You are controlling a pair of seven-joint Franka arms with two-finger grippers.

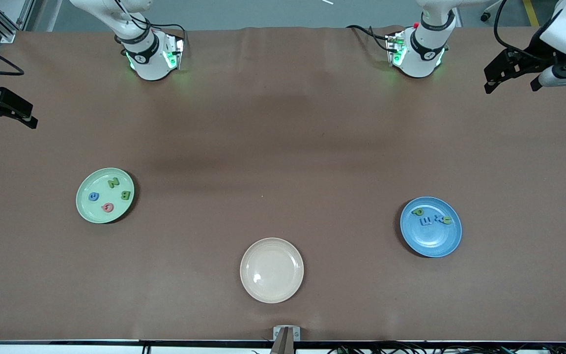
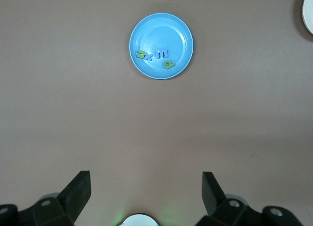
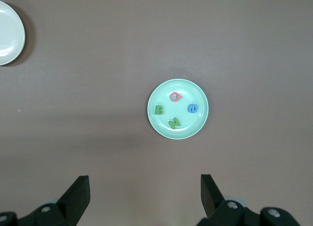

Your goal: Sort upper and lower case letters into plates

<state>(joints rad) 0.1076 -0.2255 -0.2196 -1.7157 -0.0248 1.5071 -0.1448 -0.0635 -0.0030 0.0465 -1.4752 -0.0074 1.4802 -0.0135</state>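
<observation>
A broad table [image 1: 283,147] covered in a matte brown sheet fills nearly the whole front view, its surface smooth apart from faint creases running across the middle. Soft overhead light falls evenly, leaving a dim darker band across the cover's centre. Above the table's top edge a strip of grey floor [image 1: 263,12] shows, with a yellow line [image 1: 531,12] painted on it toward the left arm's end. An aluminium frame post [image 1: 5,19] stands at the corner toward the right arm's end. Along the edge nearest the front camera runs a pale rail, with a small metal bracket [image 1: 286,334] at its middle and dark cables [image 1: 386,348] trailing beneath.
</observation>
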